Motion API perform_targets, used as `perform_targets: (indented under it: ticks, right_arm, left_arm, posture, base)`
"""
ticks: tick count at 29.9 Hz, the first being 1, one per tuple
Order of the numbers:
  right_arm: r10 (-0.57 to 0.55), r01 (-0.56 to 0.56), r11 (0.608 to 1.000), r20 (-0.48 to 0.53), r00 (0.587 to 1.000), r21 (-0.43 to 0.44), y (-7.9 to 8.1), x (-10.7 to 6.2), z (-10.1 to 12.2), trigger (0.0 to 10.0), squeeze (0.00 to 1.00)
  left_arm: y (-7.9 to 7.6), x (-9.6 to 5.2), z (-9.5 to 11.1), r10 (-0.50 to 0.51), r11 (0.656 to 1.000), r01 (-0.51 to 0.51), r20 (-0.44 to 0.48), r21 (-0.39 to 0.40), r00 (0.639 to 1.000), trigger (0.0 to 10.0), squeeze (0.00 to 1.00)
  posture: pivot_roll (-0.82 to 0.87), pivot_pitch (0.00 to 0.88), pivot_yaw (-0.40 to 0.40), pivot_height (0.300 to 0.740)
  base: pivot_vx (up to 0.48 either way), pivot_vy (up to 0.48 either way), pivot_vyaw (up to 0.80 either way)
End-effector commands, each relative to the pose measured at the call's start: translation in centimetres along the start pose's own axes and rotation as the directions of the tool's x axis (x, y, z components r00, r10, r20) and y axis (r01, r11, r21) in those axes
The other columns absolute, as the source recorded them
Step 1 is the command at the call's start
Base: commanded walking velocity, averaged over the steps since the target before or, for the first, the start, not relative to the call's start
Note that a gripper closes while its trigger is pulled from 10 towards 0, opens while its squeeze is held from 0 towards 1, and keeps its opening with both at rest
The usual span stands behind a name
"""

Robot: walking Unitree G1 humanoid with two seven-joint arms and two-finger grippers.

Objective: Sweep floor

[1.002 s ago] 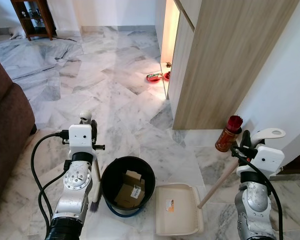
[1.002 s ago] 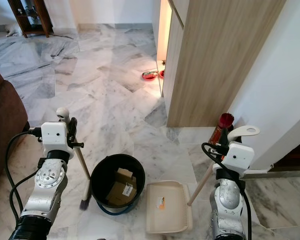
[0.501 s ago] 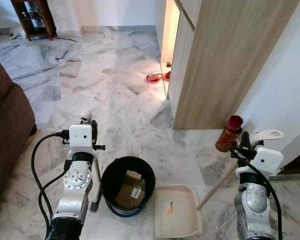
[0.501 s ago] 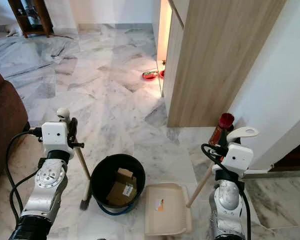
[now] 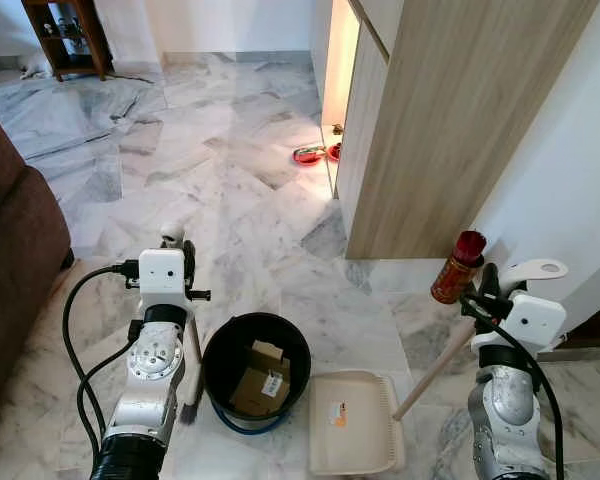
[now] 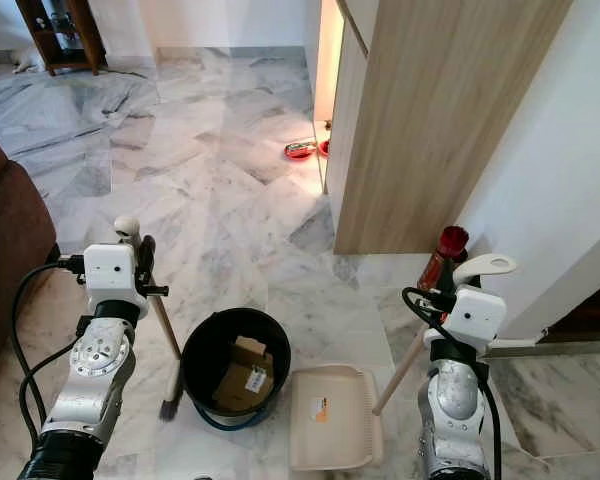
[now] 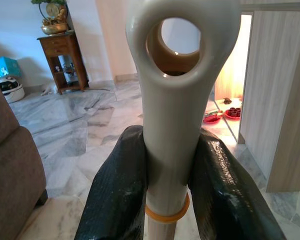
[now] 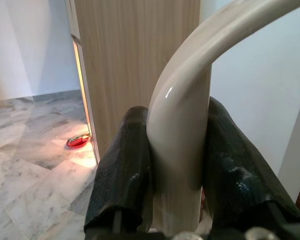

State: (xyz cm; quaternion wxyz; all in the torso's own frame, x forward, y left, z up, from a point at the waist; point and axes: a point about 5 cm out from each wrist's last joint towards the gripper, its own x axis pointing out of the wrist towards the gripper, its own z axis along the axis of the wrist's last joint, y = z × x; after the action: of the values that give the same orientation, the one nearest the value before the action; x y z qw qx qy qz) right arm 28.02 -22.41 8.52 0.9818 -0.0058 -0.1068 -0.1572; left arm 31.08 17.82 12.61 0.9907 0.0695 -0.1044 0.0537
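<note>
A marble floor [image 5: 230,190] runs from a sofa [image 5: 10,250] to a wooden cabinet [image 5: 440,120] against a white wall.

In the eye views, the left gripper [image 5: 176,243] is clamped on the top of a broom [image 5: 191,370], whose handle drops straight below it to bristles resting on the floor just beside a black bin [image 5: 255,372]. The bin holds cardboard scraps, so it is probably where the sweepings go. The right gripper [image 5: 491,283] holds the curved handle of a dustpan [image 5: 353,421]; the stick slants down and inward from it, so the tray lies flat on the floor next to the bin, mouth facing left. A red-topped bottle [image 5: 456,267] stands just ahead of that gripper.

In the left wrist view, both fingers [image 7: 117,195] press the broom's pale looped end.

In the right wrist view, the fingers [image 8: 122,170] pinch the dustpan's hooked grip.

Both tools seem ready for sweeping.
</note>
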Motion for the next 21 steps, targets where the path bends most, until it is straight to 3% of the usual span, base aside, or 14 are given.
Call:
perform_targets:
  ticks: [1,16,21]
  right_arm:
    - [0.001,-0.001,1.0,0.019,1.0,0.003,0.2,0.4,0.38,10.0,0.0]
    - [0.017,-0.017,1.0,0.017,1.0,-0.006,0.48,0.47,0.35,10.0,0.0]
    - [0.022,-0.021,1.0,0.014,1.0,-0.005,0.54,0.47,0.31,10.0,0.0]
  left_arm:
    - [-0.27,0.29,0.88,-0.016,1.0,0.016,0.037,-0.001,0.999,10.0,0.0]
    - [-0.26,0.37,1.04,-0.009,1.0,0.009,0.043,-0.002,0.999,10.0,0.0]
    - [-0.1,0.34,1.02,-0.002,1.0,0.002,0.042,0.001,0.999,10.0,0.0]
  posture:
    - [0.12,0.073,-0.009,0.74]
    - [0.13,0.09,-0.01,0.74]
    - [0.13,0.094,-0.012,0.74]
  base:
    - [0.0,0.0,0.0]
    - [0.0,0.0,0.0]
    - [-0.246,0.0,0.0]
